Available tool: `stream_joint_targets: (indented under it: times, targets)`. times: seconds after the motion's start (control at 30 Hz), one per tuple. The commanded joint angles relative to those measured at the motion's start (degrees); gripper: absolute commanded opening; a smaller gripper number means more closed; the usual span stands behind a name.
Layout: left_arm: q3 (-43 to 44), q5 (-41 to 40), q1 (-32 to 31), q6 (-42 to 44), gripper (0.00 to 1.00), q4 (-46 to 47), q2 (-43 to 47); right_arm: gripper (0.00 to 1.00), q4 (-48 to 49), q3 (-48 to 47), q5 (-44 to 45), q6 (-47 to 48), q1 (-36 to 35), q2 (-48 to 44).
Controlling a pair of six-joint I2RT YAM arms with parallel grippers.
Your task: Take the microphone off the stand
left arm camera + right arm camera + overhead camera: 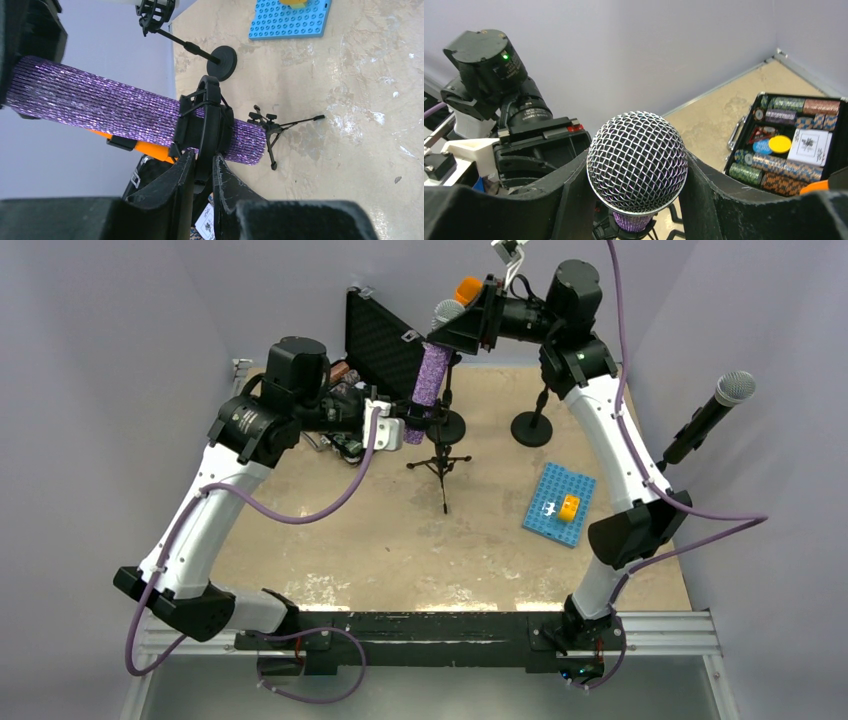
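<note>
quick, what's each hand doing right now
Left hand: closed on the stand clip.
Right hand: closed on the microphone.

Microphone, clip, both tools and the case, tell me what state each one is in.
microphone, tilted, seated in the clip
clip, wrapped around the microphone
left tool, shut on the clip
right tool, shut on the microphone
case, open

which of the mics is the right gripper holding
The purple glittery microphone, its mesh head pinched between the right gripper's fingers. The black-bodied microphone off to the right is untouched.
</note>
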State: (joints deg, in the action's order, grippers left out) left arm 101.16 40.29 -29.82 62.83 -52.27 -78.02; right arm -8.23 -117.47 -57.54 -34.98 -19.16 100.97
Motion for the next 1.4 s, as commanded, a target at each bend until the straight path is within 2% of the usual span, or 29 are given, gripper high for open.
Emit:
stream_joint_targets:
  times: [0.0,0.33,0.6,0.8,0.97,1.17,1.37]
  targets:
    - [3.0,2.1,-0.6,0.3,0.00,-4.2,-0.3,0.00,6.8,-7.3,2.2,-1.7,1.5,-1.8]
    - [3.7,2.0,-1.3,1.3,0.00,-5.4,-0.5,0.00,7.9,-13.1,5.4,-1.3,3.1,-0.9]
    - [4.1,1.5,-2.0,4.2,0.00,-5.3,0.6,0.00,9.9,-7.1,4.1,-8.0,3.1,-1.9]
    - [5.8,1.3,-2.2,7.2,0.00,-8.1,0.3,0.00,9.2,-9.1,5.4,-7.2,3.3,-1.6]
    - [5.2,1.3,-2.7,9.5,0.00,-8.1,0.7,0.00,8.4,-11.2,9.6,-10.2,3.6,-1.1]
    - [5.1,1.0,-3.9,9.3,0.00,-3.3,0.8,0.00,7.1,-11.2,11.4,-10.1,4.0,-1.3]
    - [0.4,0.0,-5.8,9.0,0.00,6.5,1.9,0.00,9.7,-17.2,9.1,-5.1,5.3,-1.5]
